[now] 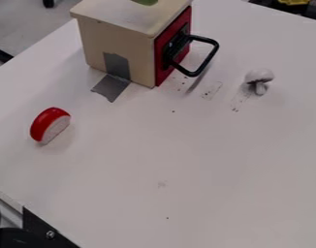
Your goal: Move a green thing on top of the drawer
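In the camera view, you have the green thing on top of the drawer, at the view's upper edge, so the placement looks done. Grey tape runs from the drawer's side onto the counter, probably to stop it sliding when you pull the handle. The red-rimmed piece and mushroom sit well apart, likely spare. You can't tell whether the claw is wide, narrow or holding anything.
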`<state>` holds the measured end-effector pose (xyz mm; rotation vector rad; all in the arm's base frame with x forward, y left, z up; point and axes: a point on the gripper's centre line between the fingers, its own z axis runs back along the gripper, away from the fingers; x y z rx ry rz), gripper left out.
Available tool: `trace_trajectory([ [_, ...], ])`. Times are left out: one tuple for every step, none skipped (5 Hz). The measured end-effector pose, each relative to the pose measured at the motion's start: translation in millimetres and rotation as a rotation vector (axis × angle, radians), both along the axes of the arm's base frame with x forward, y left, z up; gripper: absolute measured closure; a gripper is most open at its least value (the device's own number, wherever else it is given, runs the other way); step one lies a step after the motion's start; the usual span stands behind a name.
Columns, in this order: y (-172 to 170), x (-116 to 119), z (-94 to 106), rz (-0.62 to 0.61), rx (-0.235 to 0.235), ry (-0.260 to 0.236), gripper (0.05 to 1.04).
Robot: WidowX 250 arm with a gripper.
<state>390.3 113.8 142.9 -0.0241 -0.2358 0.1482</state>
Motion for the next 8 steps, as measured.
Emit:
trace_trajectory([
  [23, 1, -13.8, 0.026, -0.007, 0.038, 0.497],
  [38, -6, -17.1, 0.05, -0.005, 0.068, 0.443],
  [44, -8, -21.7, 0.047, -0.023, 0.078, 0.151],
  [48, -10, -17.4, 0.044, -0.024, 0.081, 0.081],
  [44, -9, -9.7, 0.034, -0.047, 0.084, 0.085],
  [37, -10, 14.3, 0.023, -0.076, 0.06, 0.085],
  [29, -14, 50.3, 0.01, -0.081, -0.004, 0.085],
  [29, -16, 50.5, 0.009, -0.047, 0.015, 0.085],
])
